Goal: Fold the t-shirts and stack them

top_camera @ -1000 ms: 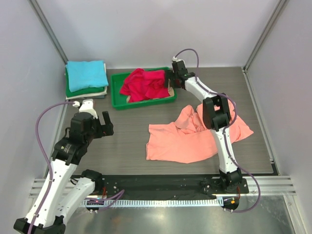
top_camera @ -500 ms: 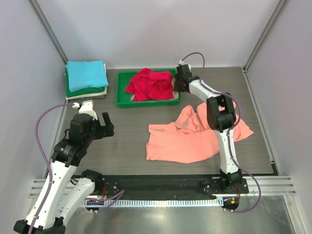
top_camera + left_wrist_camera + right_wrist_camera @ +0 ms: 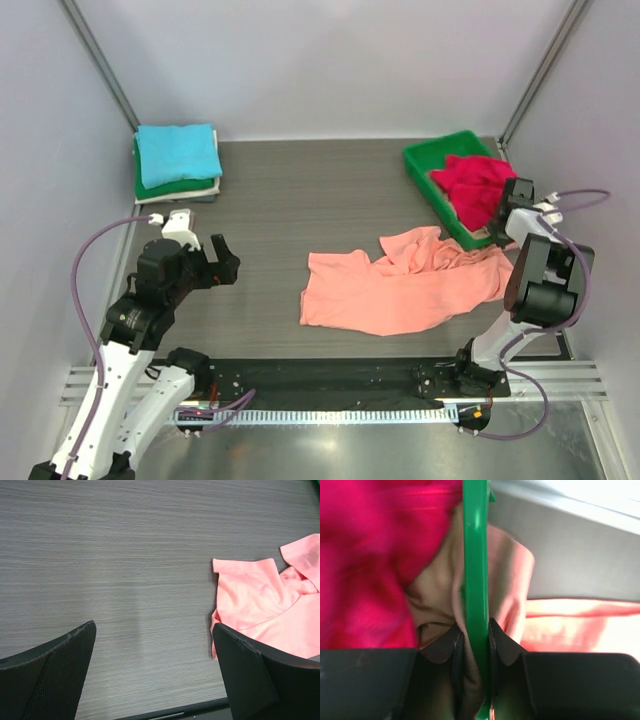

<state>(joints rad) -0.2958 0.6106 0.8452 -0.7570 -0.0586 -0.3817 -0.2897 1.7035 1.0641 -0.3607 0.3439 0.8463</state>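
A large salmon-orange t-shirt point(image 3: 400, 290) lies crumpled across the middle of the table; its left sleeve point(image 3: 260, 605) shows in the left wrist view. A red t-shirt point(image 3: 475, 180) fills the green tray point(image 3: 430, 165) at the back right. My right gripper point(image 3: 505, 215) is shut on the tray's rim point(image 3: 476, 555), with a fold of beige t-shirt point(image 3: 437, 590) pinched beside it and red cloth point(image 3: 365, 555) to the left. My left gripper point(image 3: 152, 630) hovers open over bare table, left of the salmon shirt, nothing between its fingers.
A stack of folded t-shirts point(image 3: 178, 160), turquoise on top with green and white under it, sits at the back left corner. The enclosure walls stand close behind the stack and right of the tray. The salmon shirt's right end lies under my right arm.
My right gripper closed on the tray's rim and dragged the tray from the back middle to the back right. The salmon shirt got bunched up at its back right. The left arm barely moved.
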